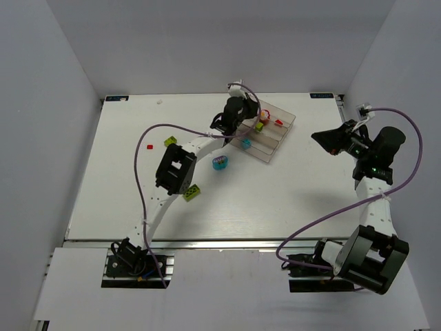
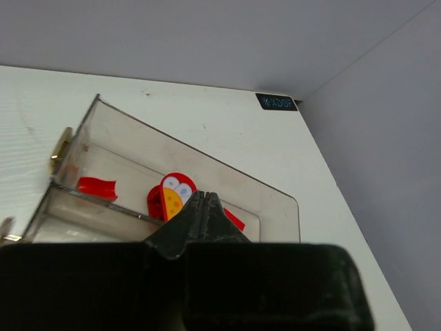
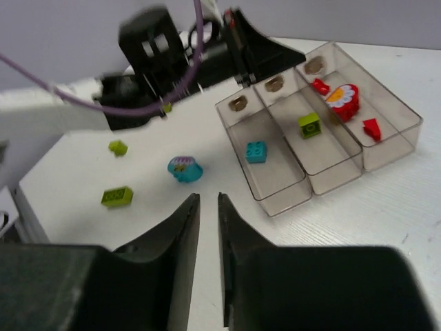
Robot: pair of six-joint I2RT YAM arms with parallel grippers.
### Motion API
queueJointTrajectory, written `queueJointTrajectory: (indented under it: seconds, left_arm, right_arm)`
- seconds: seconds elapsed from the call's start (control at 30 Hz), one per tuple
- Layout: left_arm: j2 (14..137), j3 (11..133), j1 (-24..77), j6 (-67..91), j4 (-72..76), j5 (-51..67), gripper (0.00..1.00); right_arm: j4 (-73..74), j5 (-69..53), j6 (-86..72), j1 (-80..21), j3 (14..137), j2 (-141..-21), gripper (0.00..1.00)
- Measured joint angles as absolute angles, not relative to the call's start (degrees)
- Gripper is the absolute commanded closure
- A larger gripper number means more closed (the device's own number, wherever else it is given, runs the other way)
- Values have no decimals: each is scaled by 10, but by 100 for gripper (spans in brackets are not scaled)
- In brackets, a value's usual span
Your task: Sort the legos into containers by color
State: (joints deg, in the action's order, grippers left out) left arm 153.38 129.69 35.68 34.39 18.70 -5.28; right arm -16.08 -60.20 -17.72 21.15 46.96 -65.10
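The clear tray (image 1: 286, 129) sits by the table's (image 1: 289, 200) far edge, right of its middle. Its three long compartments slant from far-left to near-right. The one closest to the far right corner holds the red pieces (image 3: 343, 100), the middle one a lime brick (image 3: 309, 125), and the nearest a cyan brick (image 3: 256, 152).

The left gripper (image 2: 203, 200) hovers over the red compartment's left end, jaws pressed together and empty. The right gripper (image 3: 209, 203) hangs near the right edge, well apart from the tray, jaws a narrow slit apart and empty.

Loose on the table:
- a cyan-and-magenta brick (image 1: 220, 163) just beside the tray
- a small lime piece (image 1: 170, 141)
- a red chip (image 1: 149, 146)
- a longer lime block (image 1: 192, 193), its long axis slanting slightly off the near edge's line
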Motion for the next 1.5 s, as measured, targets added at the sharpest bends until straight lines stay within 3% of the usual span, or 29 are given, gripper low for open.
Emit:
queueJointTrajectory:
  seconds: [0.17, 0.27, 0.3, 0.33, 0.37, 0.4, 0.47, 0.5, 0.63, 0.73, 0.8, 0.87, 1.07, 1.5]
  left_arm:
    - [1329, 1125, 339, 343, 106, -56, 100]
    - [1179, 1015, 299, 366, 56, -54, 83]
    - [1136, 985, 278, 373, 38, -54, 58]
    - [1095, 955, 259, 375, 29, -56, 46]
    - [1054, 919, 236, 380, 7, -62, 10]
    - [1019, 887, 215, 382, -17, -77, 2]
    - [966, 832, 177, 390, -73, -117, 2]
    - [952, 815, 163, 390, -106, -136, 2]
    - [980, 816, 109, 408, -251, -181, 2]
    - [1063, 880, 74, 445, -361, -186, 7]
    - [1115, 912, 52, 477, -412, -186, 20]
    - [1143, 917, 36, 508, -446, -185, 26]
    - [1156, 929, 10, 591, -510, -182, 28]
    - [1288, 1095, 8, 666, -552, -152, 28]
  right_arm:
    - [-124, -648, -126, 173, 492, -714, 69]
    - [-64, -621, -76, 119, 515, -735, 75]
    - [-48, -606, -64, 101, 521, -735, 78]
    - [-29, -586, -53, 81, 529, -735, 78]
    - [-13, -561, -43, 68, 535, -735, 75]
    - [-2, -545, -38, 53, 544, -736, 73]
    - [17, -503, -28, 34, 558, -740, 71]
    - [22, -486, -25, 27, 562, -741, 66]
    - [43, -436, -15, 11, 568, -756, 53]
    - [57, -416, -7, 5, 569, -773, 54]
    - [67, -406, -3, 3, 569, -778, 54]
    - [72, -400, 1, 3, 569, -779, 54]
    - [72, -389, 5, 3, 569, -780, 55]
    - [73, -387, 6, 4, 569, -781, 56]
